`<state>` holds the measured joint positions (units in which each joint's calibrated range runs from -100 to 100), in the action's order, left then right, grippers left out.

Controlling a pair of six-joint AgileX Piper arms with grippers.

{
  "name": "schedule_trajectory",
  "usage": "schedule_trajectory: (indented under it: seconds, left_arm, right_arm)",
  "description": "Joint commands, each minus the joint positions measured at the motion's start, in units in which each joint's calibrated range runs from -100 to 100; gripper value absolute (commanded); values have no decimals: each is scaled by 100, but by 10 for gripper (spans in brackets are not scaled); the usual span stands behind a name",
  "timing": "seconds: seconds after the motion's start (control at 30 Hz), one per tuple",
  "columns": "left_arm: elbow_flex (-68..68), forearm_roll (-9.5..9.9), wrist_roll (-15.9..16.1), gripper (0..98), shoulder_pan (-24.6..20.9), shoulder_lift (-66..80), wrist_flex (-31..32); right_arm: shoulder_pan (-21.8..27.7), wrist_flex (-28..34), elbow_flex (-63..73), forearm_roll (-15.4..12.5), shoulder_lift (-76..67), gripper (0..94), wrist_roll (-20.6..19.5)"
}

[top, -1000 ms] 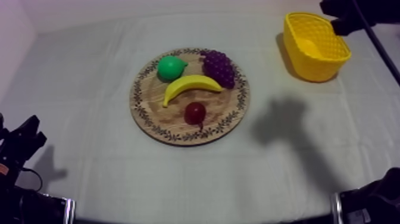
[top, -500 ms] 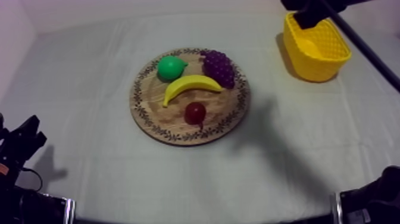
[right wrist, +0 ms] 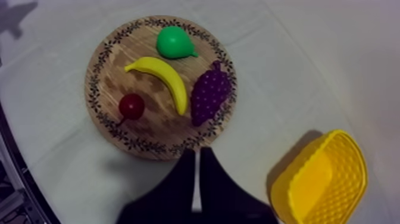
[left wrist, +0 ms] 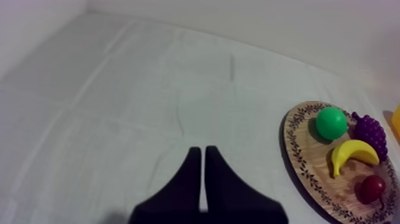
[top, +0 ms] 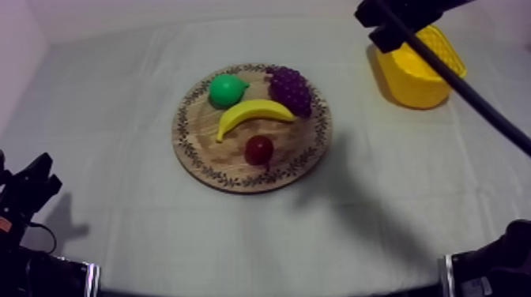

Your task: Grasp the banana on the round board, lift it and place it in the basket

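Observation:
The yellow banana lies across the middle of the round wooden board, between a green pear, purple grapes and a small red fruit. The yellow basket stands at the far right, partly hidden by my right arm. My right gripper hangs high between the basket and the board. Its wrist view looks down on the banana, the board and the basket, with the fingers together as a narrow wedge. My left gripper rests at the near left, shut, well away from the board.
Grey-white cloth covers the table, with open cloth left of the board and along the near edge. My right arm's long black link crosses the upper right above the basket. Its shadow falls on the cloth just right of the board.
My right arm has swung left across the far right, from beside the basket to over its left edge. Its shadow has slid toward the board. The left arm and fruit have not moved.

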<state>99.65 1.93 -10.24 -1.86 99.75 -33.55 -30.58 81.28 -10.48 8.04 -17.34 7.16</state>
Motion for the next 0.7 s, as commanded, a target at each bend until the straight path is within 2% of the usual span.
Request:
schedule_trajectory:
  seconds: [0.0,0.43,0.67]
  left_arm:
    - [1,0,0,0,2,0,0]
    - [1,0,-3,0,2,0,0]
    - [1,0,-1,0,2,0,0]
  right_arm:
    - [1,-11,-13,11,4,7,-11]
    - [-13,-128,-172,20,42,7,66]
    - [122,-315,47,-107,272,7,568]
